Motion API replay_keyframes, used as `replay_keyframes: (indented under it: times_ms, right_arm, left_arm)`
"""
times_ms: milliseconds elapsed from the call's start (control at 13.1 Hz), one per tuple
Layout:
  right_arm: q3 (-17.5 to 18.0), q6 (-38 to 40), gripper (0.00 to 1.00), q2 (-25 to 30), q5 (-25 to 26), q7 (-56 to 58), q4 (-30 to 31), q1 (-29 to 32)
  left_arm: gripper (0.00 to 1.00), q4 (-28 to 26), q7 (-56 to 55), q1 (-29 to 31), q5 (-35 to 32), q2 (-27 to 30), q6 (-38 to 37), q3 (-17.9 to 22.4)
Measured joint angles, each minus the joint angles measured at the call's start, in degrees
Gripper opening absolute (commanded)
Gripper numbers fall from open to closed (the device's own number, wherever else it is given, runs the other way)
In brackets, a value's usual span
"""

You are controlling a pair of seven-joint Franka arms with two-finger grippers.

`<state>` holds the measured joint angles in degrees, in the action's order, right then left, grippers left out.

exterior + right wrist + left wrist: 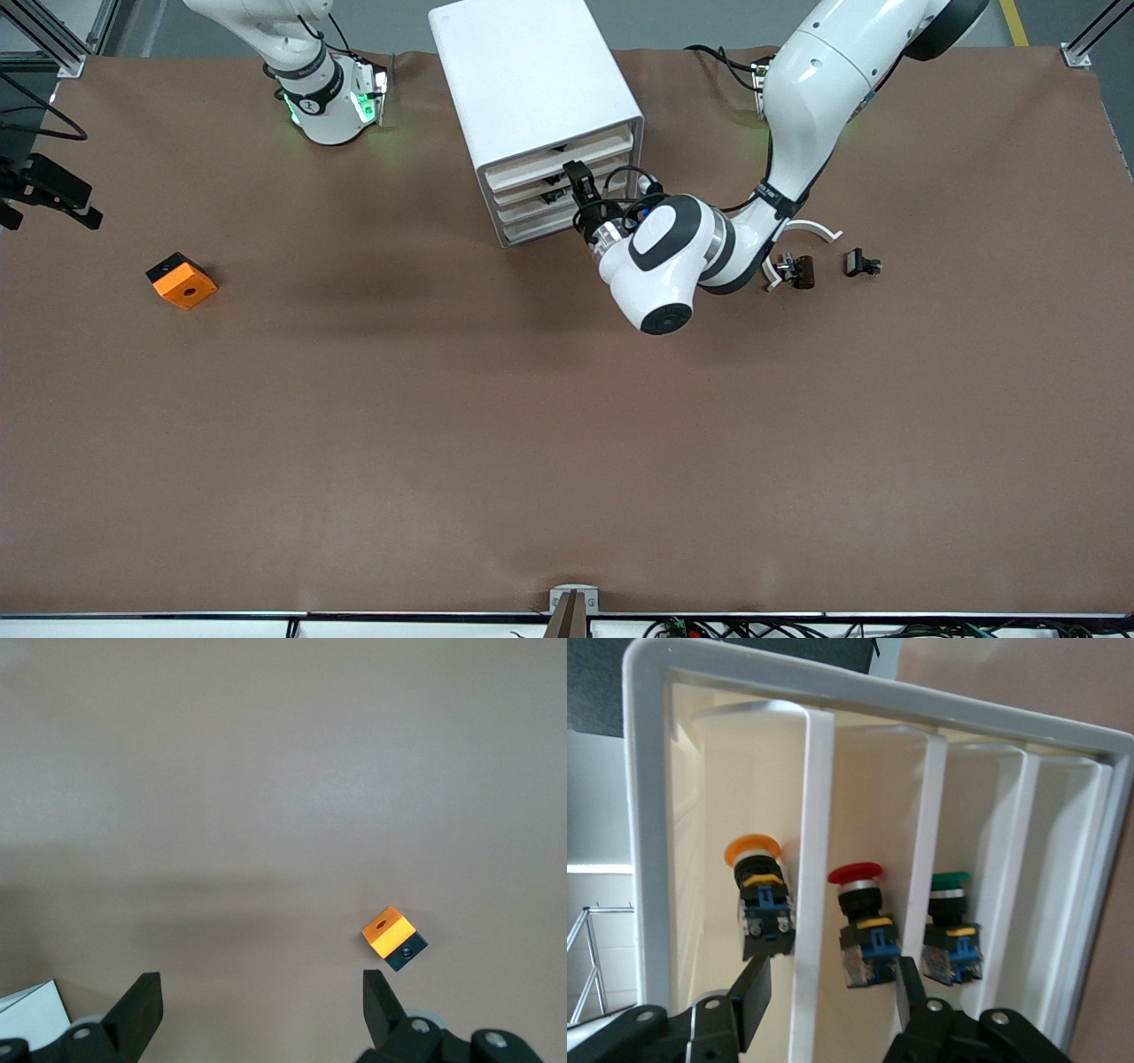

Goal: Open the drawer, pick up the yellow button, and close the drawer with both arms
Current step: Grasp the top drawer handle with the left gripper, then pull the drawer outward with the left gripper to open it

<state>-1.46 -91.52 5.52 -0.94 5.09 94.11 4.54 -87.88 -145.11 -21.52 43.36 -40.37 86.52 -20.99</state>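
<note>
A white drawer cabinet (532, 80) stands at the table's back middle, its drawer fronts facing the front camera. My left gripper (578, 182) is at those fronts, open. In the left wrist view my left gripper (831, 992) straddles one white drawer front (815, 859), with one finger (751, 997) just below the button (755, 852). The button has an orange-yellow cap on a black body and lies inside that drawer. The drawers look pushed in. My right gripper (261, 992) is open and empty, high over the bare table near its base (330, 106), where the arm waits.
A red-capped button (856, 875) and a green-capped one (950, 879) lie in the neighbouring drawers. An orange block (182, 280) lies toward the right arm's end, also in the right wrist view (394, 937). A white curved piece (811, 229) and black clips (797, 270) lie under the left arm.
</note>
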Motion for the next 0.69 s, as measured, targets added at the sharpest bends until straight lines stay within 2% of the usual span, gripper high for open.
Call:
replay_keyframes:
  times_ms: [153,305,382,458,687]
  right_arm:
    - [-0.02,0.0,1.0,0.0,0.0,0.0,0.0,0.0]
    - [-0.02,0.0,1.0,0.0,0.0,0.0,0.0,0.0]
    - [-0.03,-0.01,1.0,0.0,0.0,0.0,0.0,0.0]
    - [-0.03,-0.03,1.0,0.0,0.0,0.0,0.0,0.0]
    - [-0.03,-0.06,1.0,0.0,0.0,0.0,-0.02,0.0]
  left_arm:
    - [0.4,0.01,0.4,-0.56,0.0,-0.04,-0.35,-0.24]
    - [0.37,0.01,1.42,-1.54,0.0,-0.33,-0.41,-0.26]
    - [0.24,0.01,1.59,-1.97,0.0,-0.67,-0.41,-0.26]
    - [0.0,0.02,1.65,-2.28,0.0,-1.02,-0.41,-0.26]
    - [0.0,0.64,2.08,-2.4,0.8,-1.35,-1.5,-0.29]
